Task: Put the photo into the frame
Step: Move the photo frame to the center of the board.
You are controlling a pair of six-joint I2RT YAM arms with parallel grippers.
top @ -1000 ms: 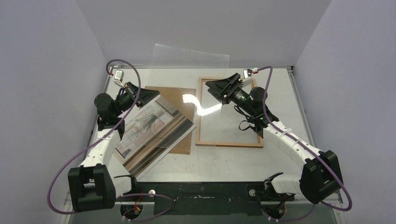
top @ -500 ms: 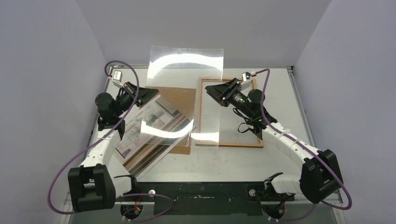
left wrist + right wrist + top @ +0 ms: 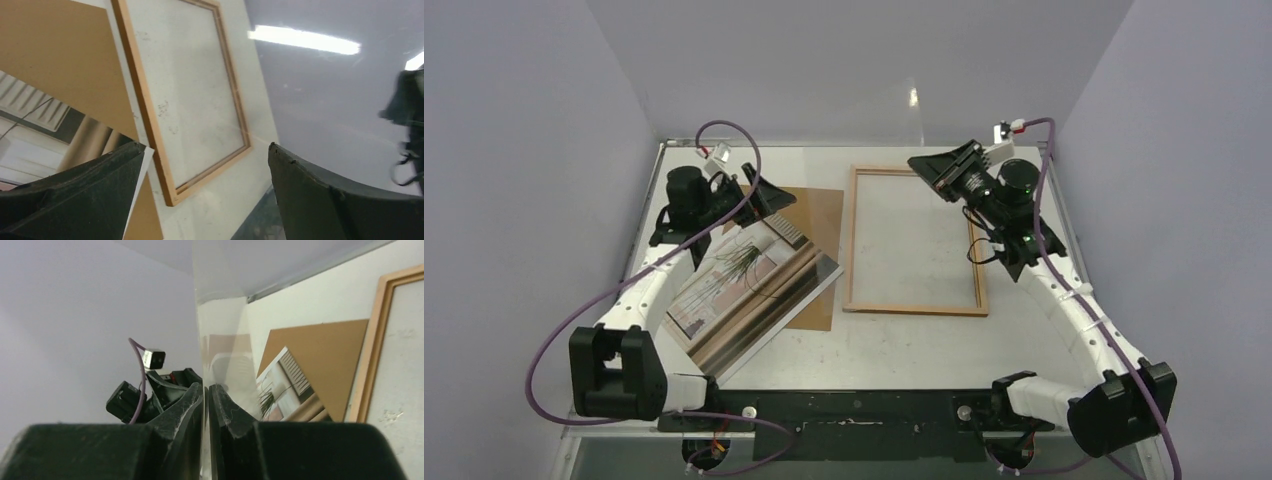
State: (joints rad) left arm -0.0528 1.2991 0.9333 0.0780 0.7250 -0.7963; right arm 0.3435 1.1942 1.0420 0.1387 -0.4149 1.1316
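one photo [image 3: 739, 285] lies beneath the spread left hand [image 3: 772, 190]; frame [image 3: 914, 308] beside it.

This is a robotics lab test cell. A flat white tabletop [image 3: 904, 350], scuffed and marked, is boxed in on three sides by plain pale lavender-grey panel walls [image 3: 524, 150]. Two white-and-black jointed robot arms, the left arm [image 3: 649, 292] and the right arm [image 3: 1074, 310], are fixed to a black metal mounting rail [image 3: 854, 425] along the table's near edge. Loose purple cables [image 3: 729, 126] loop from the arm bases up to small box cameras [image 3: 719, 154] clipped at the wrists. The lighting is even and artificial.
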